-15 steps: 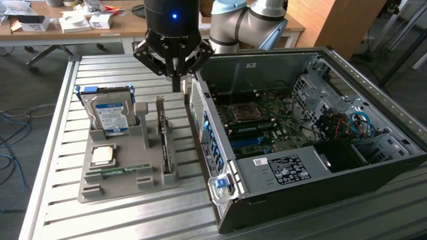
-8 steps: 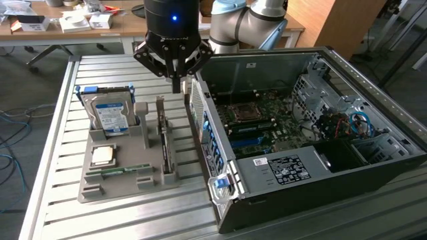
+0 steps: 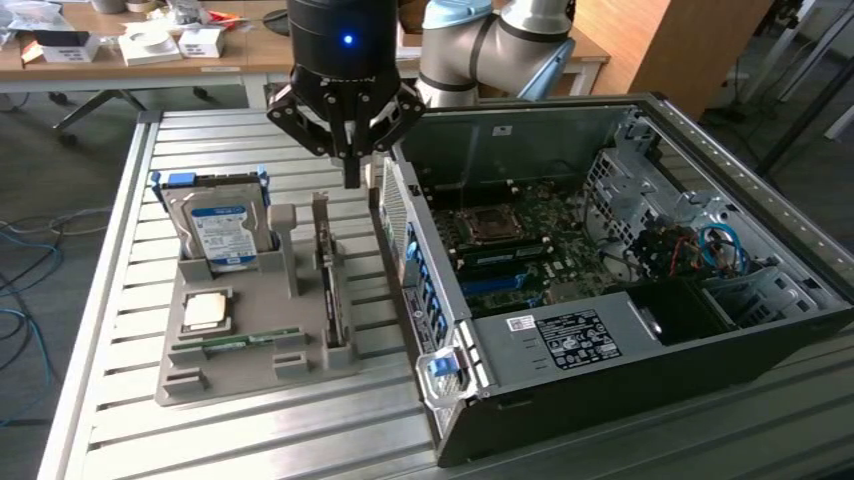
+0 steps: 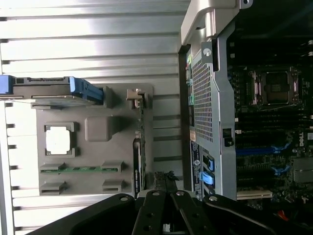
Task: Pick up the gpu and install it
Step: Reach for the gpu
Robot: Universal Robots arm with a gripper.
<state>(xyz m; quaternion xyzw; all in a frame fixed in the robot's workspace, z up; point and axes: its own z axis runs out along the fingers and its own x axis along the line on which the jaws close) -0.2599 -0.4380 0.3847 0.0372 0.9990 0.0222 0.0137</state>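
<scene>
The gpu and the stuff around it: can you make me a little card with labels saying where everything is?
gpu: standing on its edge in the grey holder, not picked up yet
tool: shut, empty, hovers near the gpu's end
hard drive: upright in the holder
processor chip: flat in the holder
memory strip: flat in the holder
computer case: open, at the exterior view's right of the holder

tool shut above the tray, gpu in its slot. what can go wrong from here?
1. The tool is shut near the top of the gpu; lowered like that, it could strike the card's edge instead of straddling it.
2. The gpu stands close to the case wall; the tool's wide linkage might clip it.
</scene>
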